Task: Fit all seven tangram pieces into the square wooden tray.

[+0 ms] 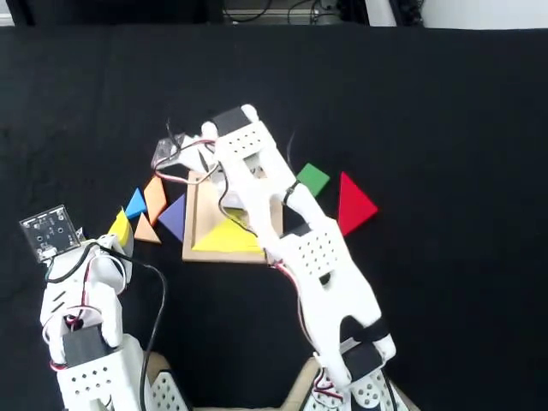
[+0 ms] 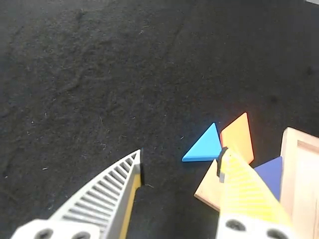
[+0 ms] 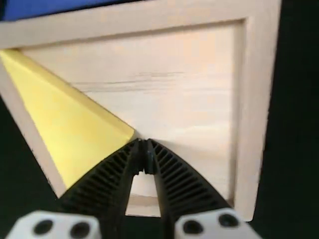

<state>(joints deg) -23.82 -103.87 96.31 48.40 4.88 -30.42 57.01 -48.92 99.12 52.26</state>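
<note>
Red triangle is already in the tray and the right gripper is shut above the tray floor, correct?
No: the piece in the tray is the yellow triangle, as the right wrist view shows; the red triangle lies outside it in the high view. The right gripper is indeed shut above the tray floor.

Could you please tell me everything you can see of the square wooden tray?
The square wooden tray is pale, unfinished-looking wood with a raised rim around a shallow flat floor showing faint grain. It lies flat on the black cloth. A large yellow triangle lies inside against one rim; the rest of the visible floor is bare. A dark blue piece lies just outside another rim. The right gripper, shut, hangs over the floor by the triangle's tip.
</note>
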